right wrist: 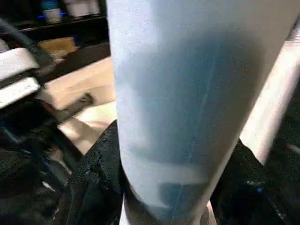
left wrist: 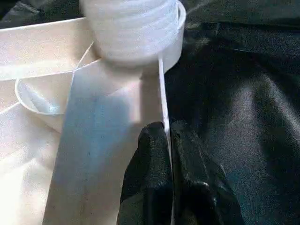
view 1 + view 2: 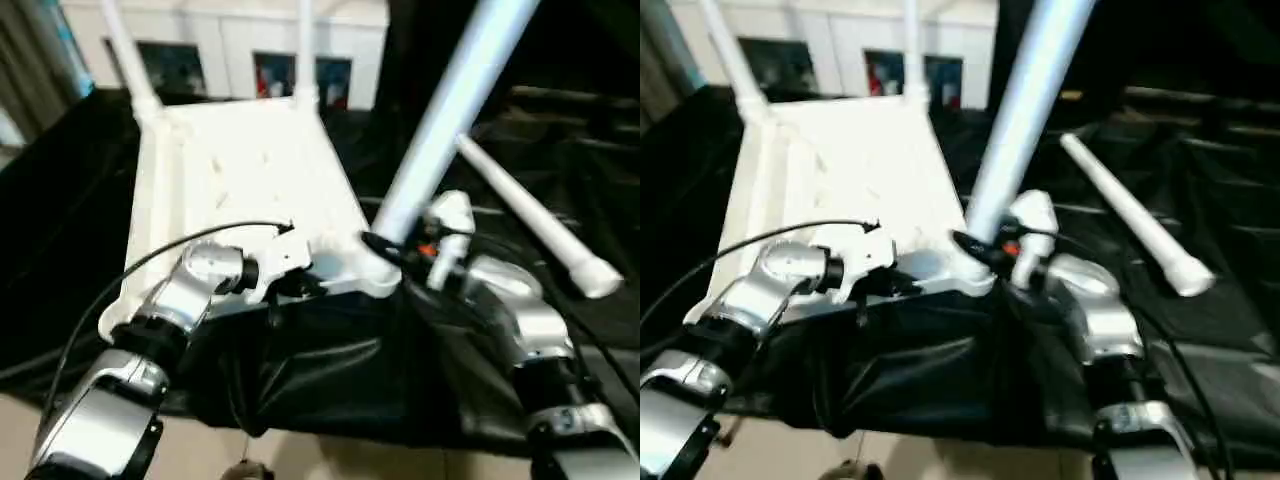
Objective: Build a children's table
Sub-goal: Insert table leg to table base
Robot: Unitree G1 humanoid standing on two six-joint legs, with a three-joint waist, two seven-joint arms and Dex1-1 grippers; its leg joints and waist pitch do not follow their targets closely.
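On the black-covered work table [image 3: 70,200] the children's table [image 3: 240,170] lies upside down, left gripper [image 2: 168,140] pinched narrow on its near rim, right gripper [image 1: 164,187] clamped round a tilted leg [image 3: 450,110] at the near corner socket; head views alone show a loose leg [image 3: 535,220] beside.

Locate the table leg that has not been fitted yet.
The loose white leg lies flat on the black-covered work table, on the robot's right, beyond the right gripper and right of the upturned white tabletop.

The 2 head eyes look down over the upturned white plastic table [image 3: 240,170]; each wrist camera sits close against it.
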